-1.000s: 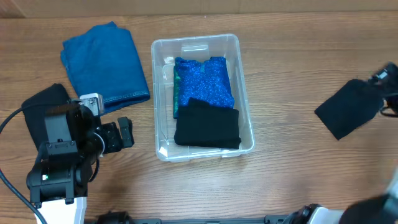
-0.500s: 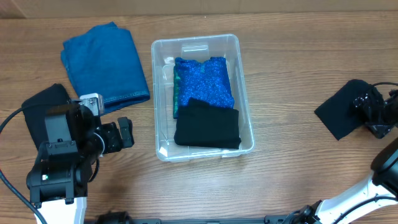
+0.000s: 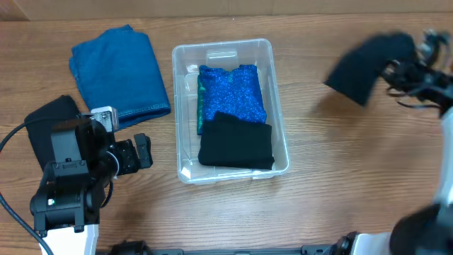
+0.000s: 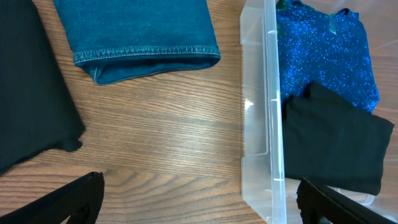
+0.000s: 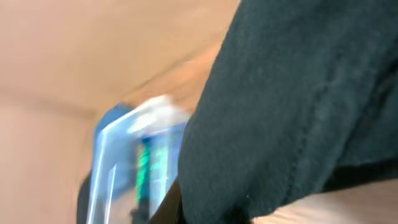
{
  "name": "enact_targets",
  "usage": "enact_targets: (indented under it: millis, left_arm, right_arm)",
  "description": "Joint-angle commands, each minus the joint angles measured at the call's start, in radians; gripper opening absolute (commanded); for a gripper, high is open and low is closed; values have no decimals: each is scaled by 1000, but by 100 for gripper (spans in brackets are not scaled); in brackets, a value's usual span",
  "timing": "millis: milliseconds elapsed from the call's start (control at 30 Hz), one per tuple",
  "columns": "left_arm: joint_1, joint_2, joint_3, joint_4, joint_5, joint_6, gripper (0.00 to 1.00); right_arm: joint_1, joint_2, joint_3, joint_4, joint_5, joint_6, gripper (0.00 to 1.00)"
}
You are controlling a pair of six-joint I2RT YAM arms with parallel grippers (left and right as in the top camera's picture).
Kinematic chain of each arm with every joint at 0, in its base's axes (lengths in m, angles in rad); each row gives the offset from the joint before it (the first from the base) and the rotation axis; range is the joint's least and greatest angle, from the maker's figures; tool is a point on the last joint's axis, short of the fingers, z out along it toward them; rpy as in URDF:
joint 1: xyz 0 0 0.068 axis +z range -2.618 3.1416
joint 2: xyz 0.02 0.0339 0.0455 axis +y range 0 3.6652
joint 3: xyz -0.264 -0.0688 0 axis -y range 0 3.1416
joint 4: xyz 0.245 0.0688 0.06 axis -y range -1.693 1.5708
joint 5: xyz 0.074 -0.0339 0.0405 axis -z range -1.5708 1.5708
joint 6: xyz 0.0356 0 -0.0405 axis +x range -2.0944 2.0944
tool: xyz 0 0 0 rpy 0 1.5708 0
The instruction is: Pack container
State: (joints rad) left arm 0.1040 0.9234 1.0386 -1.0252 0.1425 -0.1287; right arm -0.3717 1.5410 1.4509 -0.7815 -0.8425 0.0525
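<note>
Left end effector (image 3: 141, 151) hovers released, fingers wide apart, over the desk (image 3: 340, 177) beside folded denim (image 3: 120, 67), which is not yet packed. The container (image 3: 223, 44) sits mid-desk, holding a blue sparkly cloth (image 3: 232, 92) and a folded black cloth (image 3: 237, 142). Right end effector (image 3: 400, 67), raised at far right, is grasping a black garment (image 3: 364, 67) that hangs loose. Risk: the dangling fabric may snag the rim or drape outside.

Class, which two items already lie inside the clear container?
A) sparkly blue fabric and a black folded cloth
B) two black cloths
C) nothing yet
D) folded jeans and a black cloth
A: the container holds the sparkly blue fabric, with the black folded cloth overlapping its near end; the folded jeans lie outside it.
</note>
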Motion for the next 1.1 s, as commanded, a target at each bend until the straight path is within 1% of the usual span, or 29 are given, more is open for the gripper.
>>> enact_targets:
  millis: [0, 67, 100, 133, 167, 200, 233, 267, 367, 400, 433, 500, 533, 567, 600, 633, 700, 733, 800, 833, 867, 900, 933, 967, 1033, 1067]
  left_arm:
    - [-9, -2, 24, 0, 5, -2, 100]
    - [-9, -2, 24, 0, 5, -2, 100]
    - [-9, -2, 24, 0, 5, -2, 100]
    - [-9, -2, 24, 0, 5, -2, 100]
    - [-9, -2, 24, 0, 5, -2, 100]
    - [-9, -2, 24, 0, 5, -2, 100]
    - [-9, -2, 24, 0, 5, -2, 100]
    - [-9, -2, 24, 0, 4, -2, 100]
    - [-9, -2, 24, -1, 4, 2, 100]
    - [-9, -2, 24, -2, 4, 2, 100]
    - [-9, -2, 24, -3, 4, 2, 100]
    - [-9, -2, 24, -3, 4, 2, 100]
    - [-9, -2, 24, -3, 4, 2, 100]
    - [-9, -2, 24, -3, 4, 2, 100]
    - [-9, -2, 24, -4, 4, 2, 100]
    - [-9, -2, 24, -5, 4, 2, 100]
    - [-9, -2, 24, -12, 4, 2, 100]
    - [-9, -2, 24, -14, 4, 2, 100]
    - [-9, -2, 24, -15, 4, 2, 100]
    - [-9, -2, 24, -15, 3, 2, 100]
    - [-3, -3, 25, -13, 4, 1, 100]
    - [8, -3, 27, -10, 4, -1, 100]
    - [42, -3, 44, -10, -16, -39, 100]
    - [94, -2, 68, -10, -55, -71, 100]
    - [219, 6, 121, -10, -108, -77, 100]
    - [286, 18, 141, -10, -130, -78, 100]
  right_arm:
    - [297, -185, 35, -73, 204, -291, 4]
    - [526, -223, 35, -149, 386, -511, 4]
    - [645, -217, 34, -192, 446, -621, 4]
    - [710, -206, 34, -218, 469, -695, 4]
    - [806, -177, 34, -262, 488, -823, 4]
    - [868, -144, 34, -301, 488, -919, 4]
    - [907, -113, 34, -327, 488, -983, 4]
    - [951, -60, 34, -352, 488, -1039, 4]
    - [1006, 77, 34, -359, 486, -1056, 4]
    - [1023, 125, 34, -386, 482, -1113, 4]
    - [1036, 150, 34, -406, 483, -1149, 4]
    - [1056, 193, 34, -414, 486, -1157, 4]
    - [1056, 205, 34, -373, 518, -1111, 32]
    - [1048, 206, 34, -282, 626, -963, 100]
    - [1044, 202, 35, -223, 735, -864, 100]
    - [1041, 190, 35, -131, 954, -667, 100]
    - [1041, 134, 36, -44, 1218, -485, 100]
    - [1041, 83, 37, -20, 1274, -420, 100]
    - [1012, -14, 37, -19, 1276, -266, 100]
    - [981, -67, 37, -37, 1274, -154, 100]
    - [927, -123, 37, -72, 1228, -72, 100]
    - [872, -166, 36, -108, 1155, -45, 100]
    - [812, -203, 36, -140, 1090, -44, 100]
    - [766, -229, 36, -157, 1043, -44, 100]
    - [705, -243, 36, -174, 974, -35, 100]
    - [686, -242, 36, -176, 958, -6, 100]
